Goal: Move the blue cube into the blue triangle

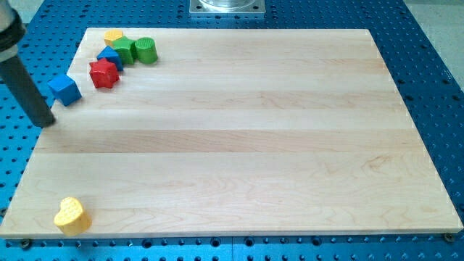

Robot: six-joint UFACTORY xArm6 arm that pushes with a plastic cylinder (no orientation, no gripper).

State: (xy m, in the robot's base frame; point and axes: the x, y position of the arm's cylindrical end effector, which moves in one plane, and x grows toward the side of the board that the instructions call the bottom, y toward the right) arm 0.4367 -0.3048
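The blue cube (pixel 64 89) sits near the board's left edge, towards the view's top. My tip (pixel 46 123) is just to the lower left of it, a small gap apart, at the board's left edge. The blue triangle (pixel 110 56) lies up and to the right of the cube, inside a cluster of blocks; it is partly hidden by the red block.
In the cluster at the top left are a red star-like block (pixel 104 73), a green block (pixel 124 48), a green cylinder (pixel 146 50) and a yellow block (pixel 113 35). A yellow heart (pixel 72 214) lies at the bottom left corner of the wooden board (pixel 239 138).
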